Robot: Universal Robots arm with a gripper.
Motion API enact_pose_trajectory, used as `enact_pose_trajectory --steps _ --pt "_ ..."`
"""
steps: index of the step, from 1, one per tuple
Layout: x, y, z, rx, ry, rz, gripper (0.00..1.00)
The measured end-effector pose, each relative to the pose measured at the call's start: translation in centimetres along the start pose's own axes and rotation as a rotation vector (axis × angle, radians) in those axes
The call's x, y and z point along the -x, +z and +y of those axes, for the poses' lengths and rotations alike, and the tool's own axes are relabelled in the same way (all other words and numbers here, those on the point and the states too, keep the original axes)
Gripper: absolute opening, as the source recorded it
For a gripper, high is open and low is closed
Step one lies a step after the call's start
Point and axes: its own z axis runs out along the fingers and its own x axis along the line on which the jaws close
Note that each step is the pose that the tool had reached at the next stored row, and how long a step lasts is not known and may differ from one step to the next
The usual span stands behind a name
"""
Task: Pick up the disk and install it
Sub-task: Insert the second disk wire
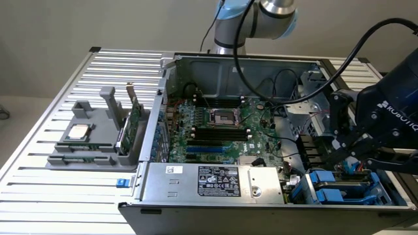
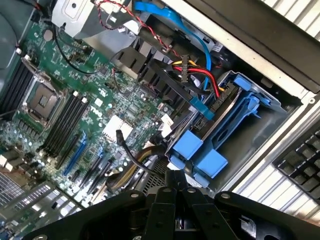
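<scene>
Blue plastic rails mark the disk, seated in the drive bay at the front corner of the open computer case, on the exterior view's right. From the wrist view the disk lies just beyond the claw, whose black fingers are pressed together on nothing. The claw hangs over that corner of the case, near the bay. On the slatted bench, well apart at the exterior view's left, a grey holder carries a processor chip and a green circuit card.
</scene>
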Motion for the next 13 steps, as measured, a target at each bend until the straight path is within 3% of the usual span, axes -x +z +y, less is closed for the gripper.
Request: enact_pose_trajectory --steps 2,4,13 --pt "0.0 0.0 0.0 -0.005 -0.035 -0.0038 0.11" --pt "0.0 -0.02 0.0 -0.0033 -0.068 -0.0107 0.11" --pt "-0.02 -0.17 -0.01 0.0436 -0.173 -0.0413 0.11"
